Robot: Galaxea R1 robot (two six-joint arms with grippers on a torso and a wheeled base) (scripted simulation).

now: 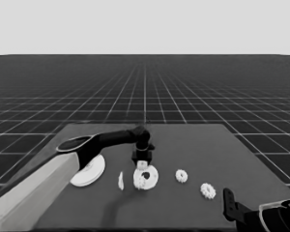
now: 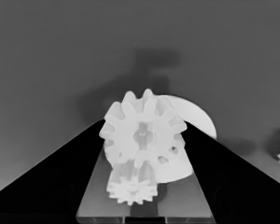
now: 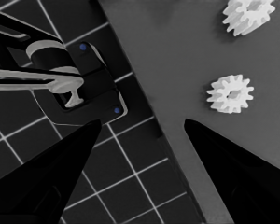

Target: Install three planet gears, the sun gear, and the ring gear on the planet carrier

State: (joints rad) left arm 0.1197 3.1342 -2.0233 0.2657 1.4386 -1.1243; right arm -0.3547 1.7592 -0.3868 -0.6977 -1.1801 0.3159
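Note:
My left gripper (image 1: 142, 157) hangs just above the planet carrier (image 1: 146, 178), the smaller round part at the table's middle. It is shut on a planet gear (image 2: 142, 133), held between the two fingers. A second small gear (image 2: 130, 190) shows lower down against the carrier (image 2: 198, 121). The ring gear (image 1: 90, 172), the larger round part, lies to the left, half hidden under the left arm. Two more gears (image 1: 181, 176) (image 1: 208, 191) lie loose to the right of the carrier. My right gripper (image 1: 229, 205) is parked at the lower right corner, open and holding nothing.
A thin white piece (image 1: 120, 181) lies between the ring gear and the carrier. The right wrist view shows the two loose gears (image 3: 230, 94) (image 3: 248, 16) near the table's edge, and dark machinery (image 3: 79, 84) past that edge over the floor grid.

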